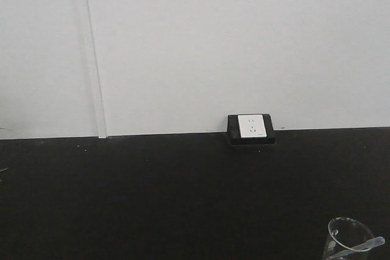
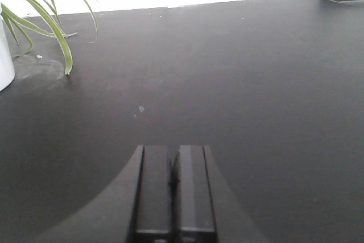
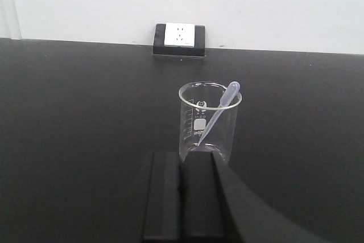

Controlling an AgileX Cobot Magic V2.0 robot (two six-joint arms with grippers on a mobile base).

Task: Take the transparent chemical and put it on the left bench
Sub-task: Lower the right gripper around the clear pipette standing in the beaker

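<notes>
- The fingers [image 3: 165, 197] of the right gripper [image 3: 183, 160] are seen pressed together, with no gap left between them and nothing held.
- A clear glass beaker [image 3: 209, 120] is found just ahead of those fingertips, between 12 and 1 o'clock. Its base is partly hidden behind one fingertip, so contact cannot be judged.
- A plastic pipette [image 3: 219, 112] is leaned inside that beaker, its bulb resting on the rim toward 1 o'clock.
- Because of the pipette, this beaker is not taken for the transparent chemical, whose place cannot be told from these views.
- A white wall socket [image 3: 180, 39] is set at 12 o'clock, well beyond the beaker, where the black benchtop [image 3: 68, 118] meets the white wall [image 1: 213, 41].
- The fingers [image 2: 156, 192] of the left gripper [image 2: 173, 155] are likewise closed on nothing, above bare benchtop.
- A potted plant [image 2: 40, 9] is seen at 10 o'clock from the left gripper, well apart.
- In the front view the beaker is cut off at the 5 o'clock corner.
</notes>
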